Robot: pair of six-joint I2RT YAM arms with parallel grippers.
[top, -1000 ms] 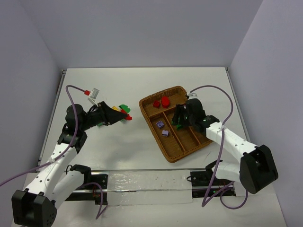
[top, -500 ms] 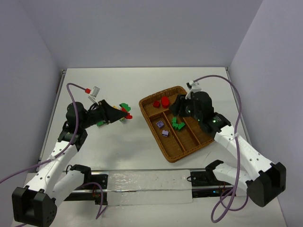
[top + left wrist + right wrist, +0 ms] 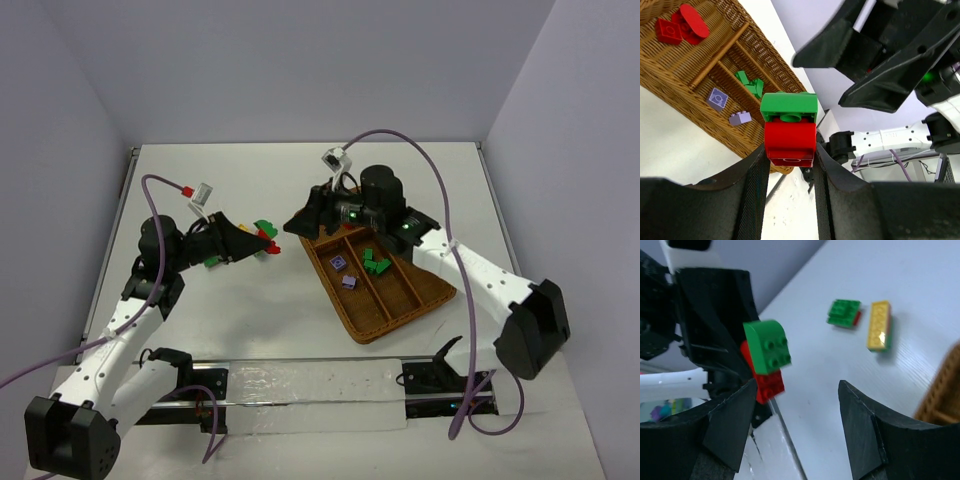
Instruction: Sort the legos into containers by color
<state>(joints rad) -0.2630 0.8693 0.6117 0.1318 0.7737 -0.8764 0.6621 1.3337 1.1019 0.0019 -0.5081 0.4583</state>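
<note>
The right hand [image 3: 300,221] has swung away from the right side of the tray [image 3: 395,318]. It now reaches out past the tray's top left corner, toward the left hand [image 3: 258,241]. Green bricks [image 3: 375,262] lie in the middle slot where it was. Purple bricks [image 3: 343,272] sit in the slot beside them, and red bricks [image 3: 680,27] are in the crosswise part.

The right hand is open wide and holds nothing. The left hand is squeezed shut on a clump [image 3: 789,131], a green brick stuck on top of a red one, held up off the worktop [image 3: 300,170]. More loose bricks [image 3: 860,320] lie on the worktop near the left arm.

I think the right hand is coming to pull the green brick off. The two hands are close, so they could bump. If the right hand grabs both colours, or tugs too hard, the whole clump could slip out and drop.
</note>
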